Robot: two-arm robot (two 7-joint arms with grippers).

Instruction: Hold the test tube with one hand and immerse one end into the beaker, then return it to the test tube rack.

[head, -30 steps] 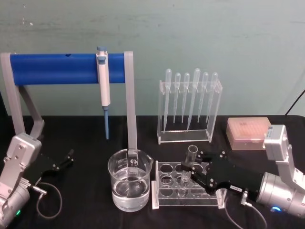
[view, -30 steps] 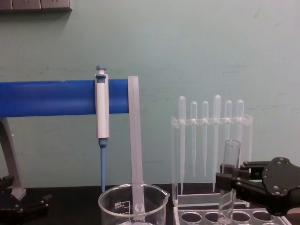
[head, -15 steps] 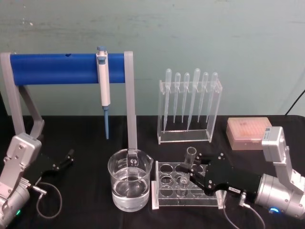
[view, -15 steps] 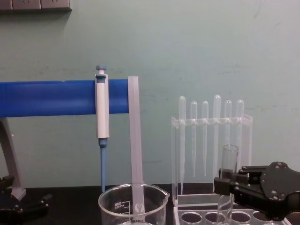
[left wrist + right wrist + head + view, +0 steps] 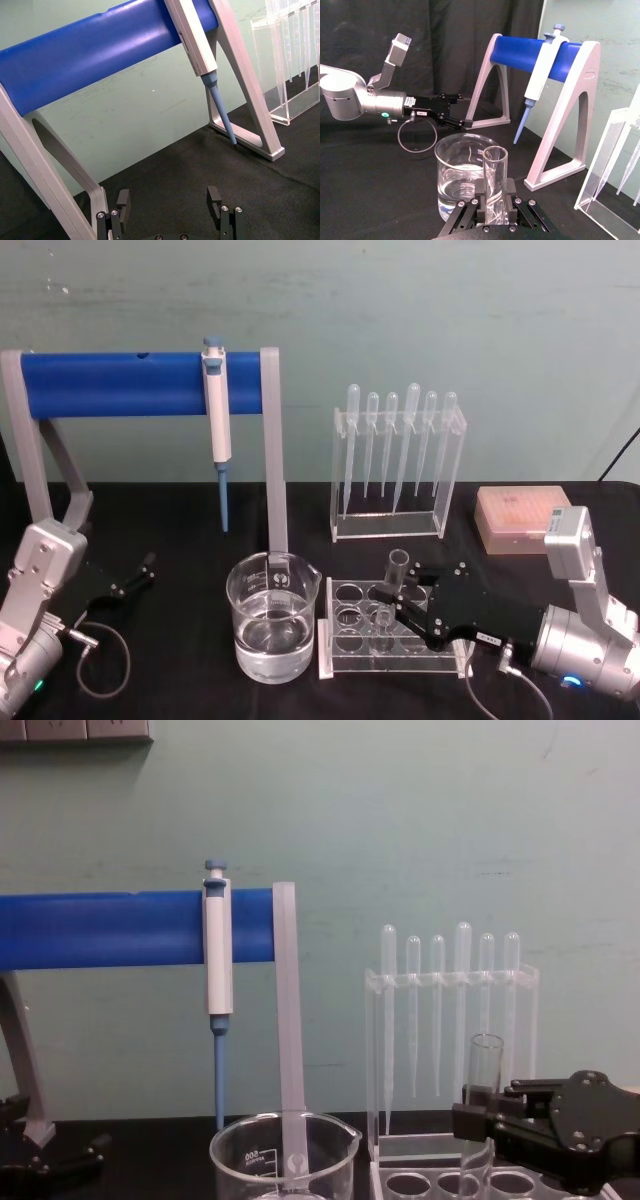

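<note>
Gripping the test tube upright in my right hand, I am holding it with its rounded end down in a hole of the clear rack directly beneath my fingers. Its open rim is standing above my closed fingers. The beaker, partly filled with water, is sitting just to the left of my right hand, its near rim apart from the rack's edge. My left hand is resting far to the left near the blue stand, fingers spread with nothing between them.
</note>
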